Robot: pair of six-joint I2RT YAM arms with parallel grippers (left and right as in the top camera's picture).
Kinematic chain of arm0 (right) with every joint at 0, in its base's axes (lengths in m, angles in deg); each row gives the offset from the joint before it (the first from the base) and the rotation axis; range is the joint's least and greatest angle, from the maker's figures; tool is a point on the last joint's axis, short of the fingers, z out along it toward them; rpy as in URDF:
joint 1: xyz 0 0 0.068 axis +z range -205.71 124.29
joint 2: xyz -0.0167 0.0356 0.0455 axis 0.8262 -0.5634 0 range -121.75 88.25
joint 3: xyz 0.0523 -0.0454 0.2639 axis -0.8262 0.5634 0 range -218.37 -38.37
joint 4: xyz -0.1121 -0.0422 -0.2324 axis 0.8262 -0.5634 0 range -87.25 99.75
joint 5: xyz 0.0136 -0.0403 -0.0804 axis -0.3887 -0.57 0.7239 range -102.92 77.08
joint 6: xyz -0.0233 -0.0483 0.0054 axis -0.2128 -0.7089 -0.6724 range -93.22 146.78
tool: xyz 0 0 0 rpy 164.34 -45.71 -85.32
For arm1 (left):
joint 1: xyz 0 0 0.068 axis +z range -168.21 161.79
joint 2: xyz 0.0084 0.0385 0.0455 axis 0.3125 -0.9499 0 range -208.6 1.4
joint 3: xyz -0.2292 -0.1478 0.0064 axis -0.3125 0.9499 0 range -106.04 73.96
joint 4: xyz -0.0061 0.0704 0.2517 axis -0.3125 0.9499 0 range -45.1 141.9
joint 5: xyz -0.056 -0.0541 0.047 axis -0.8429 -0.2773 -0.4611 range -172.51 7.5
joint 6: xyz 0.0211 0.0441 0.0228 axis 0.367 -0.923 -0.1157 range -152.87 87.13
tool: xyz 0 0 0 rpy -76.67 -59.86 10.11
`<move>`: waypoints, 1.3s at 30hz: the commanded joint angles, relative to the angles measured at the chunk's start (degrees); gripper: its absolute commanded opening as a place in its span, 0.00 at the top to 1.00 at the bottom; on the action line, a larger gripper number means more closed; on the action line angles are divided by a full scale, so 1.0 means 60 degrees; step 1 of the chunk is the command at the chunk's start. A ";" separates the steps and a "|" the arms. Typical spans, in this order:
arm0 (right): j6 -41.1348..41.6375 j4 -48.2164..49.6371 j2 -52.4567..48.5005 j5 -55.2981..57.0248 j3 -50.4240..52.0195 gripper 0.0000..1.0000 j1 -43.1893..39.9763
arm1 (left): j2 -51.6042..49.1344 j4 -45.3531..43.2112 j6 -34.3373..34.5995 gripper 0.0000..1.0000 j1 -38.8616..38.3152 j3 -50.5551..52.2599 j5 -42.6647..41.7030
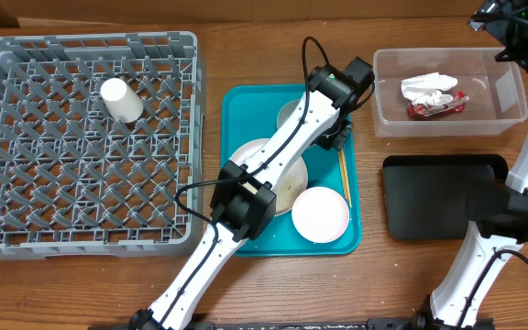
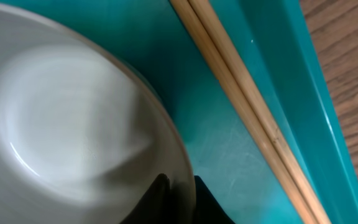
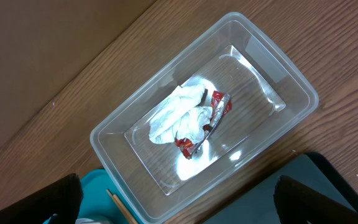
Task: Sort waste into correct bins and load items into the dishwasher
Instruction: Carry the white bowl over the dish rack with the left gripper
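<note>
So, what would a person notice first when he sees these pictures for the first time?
The left gripper reaches across the teal tray and pinches the rim of the grey-white bowl. At the far right, the clear tub holds a white napkin and a red wrapper. On the left, the grey rack carries only one white cup.

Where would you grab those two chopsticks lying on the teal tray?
Near their middle, from straight above, pinching across both chopsticks at once. They lie flat, touching side by side, close to the tray wall, so a sideways approach looks blocked. The finger on the bowl side should have more room.
</note>
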 commanded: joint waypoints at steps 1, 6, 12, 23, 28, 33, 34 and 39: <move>0.0007 0.0033 0.0120 -0.0018 -0.0073 0.00 0.0004 | -0.0109 0.0004 0.0029 0.96 -0.0004 -0.0098 0.0055; 0.0011 0.0033 0.0120 -0.0018 -0.0073 0.00 0.0004 | 0.0262 0.0066 0.0029 0.96 0.0033 -0.0189 0.0080; 0.0007 0.0033 0.0120 -0.0018 -0.0073 0.00 0.0004 | 0.1191 0.0324 0.0470 0.96 0.0251 -0.0823 0.0047; 0.0007 0.0033 0.0120 -0.0018 -0.0073 0.00 0.0004 | 0.3996 0.0481 0.1064 0.96 0.2153 -0.0943 -0.1450; 0.0011 0.0033 0.0120 -0.0018 -0.0073 0.00 0.0004 | 0.4827 0.0750 0.1064 0.96 0.4284 -0.0943 -0.3952; 0.0007 0.0033 0.0120 -0.0018 -0.0073 0.00 0.0004 | 0.4783 0.1847 0.1056 0.96 0.6768 -0.0936 -0.6105; 0.0011 0.0033 0.0120 -0.0018 -0.0073 0.00 0.0004 | 0.4728 0.1858 0.0929 0.96 0.7195 -0.0860 -0.6524; 0.0007 0.0033 0.0120 -0.0018 -0.0073 0.00 0.0004 | 0.4721 0.1858 0.0226 0.96 0.8878 0.0237 -0.8874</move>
